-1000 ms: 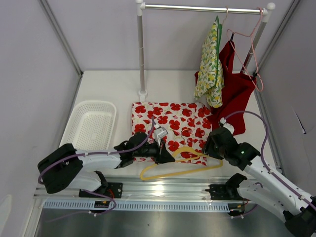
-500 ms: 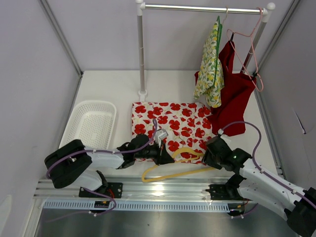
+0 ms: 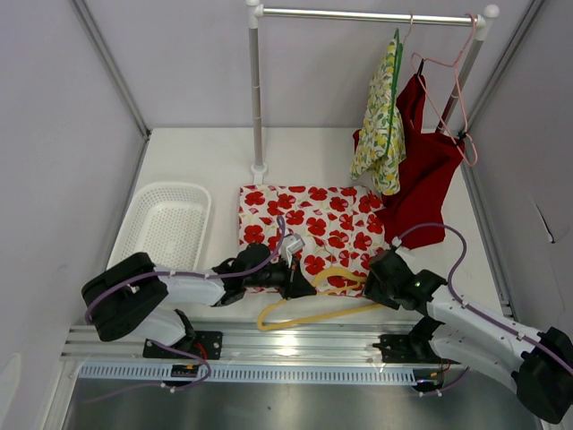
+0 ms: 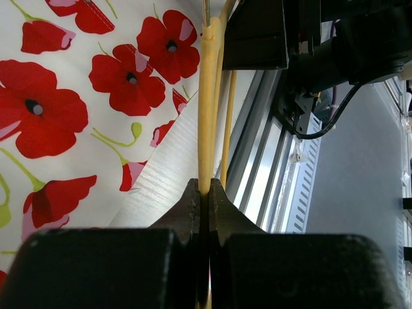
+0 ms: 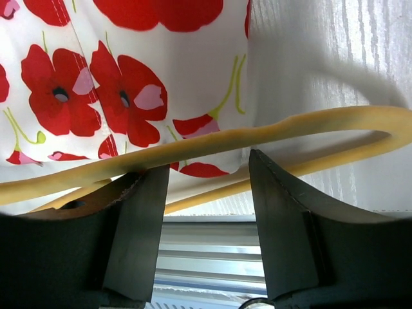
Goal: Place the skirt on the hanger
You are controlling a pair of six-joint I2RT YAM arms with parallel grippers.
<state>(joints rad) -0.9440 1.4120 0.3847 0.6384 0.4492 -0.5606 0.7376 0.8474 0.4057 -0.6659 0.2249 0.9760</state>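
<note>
While L tool (image 4: pixel 205 193) is clamped tight on yellow hanger (image 4: pixel 207 96), R tool (image 5: pixel 207 177) sits w/ fingers apart by hanger's arm, at poppy skirt (image 3: pixel 309 219) edge on surface (image 3: pixel 206 152).

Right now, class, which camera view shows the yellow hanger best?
The top external view: nearly the whole yellow hanger shows, lying across the near edge of the skirt. The left wrist view shows only one thin stretch, pinched by the left gripper. The right wrist view shows long stretches running across the right gripper's open jaws.
</note>
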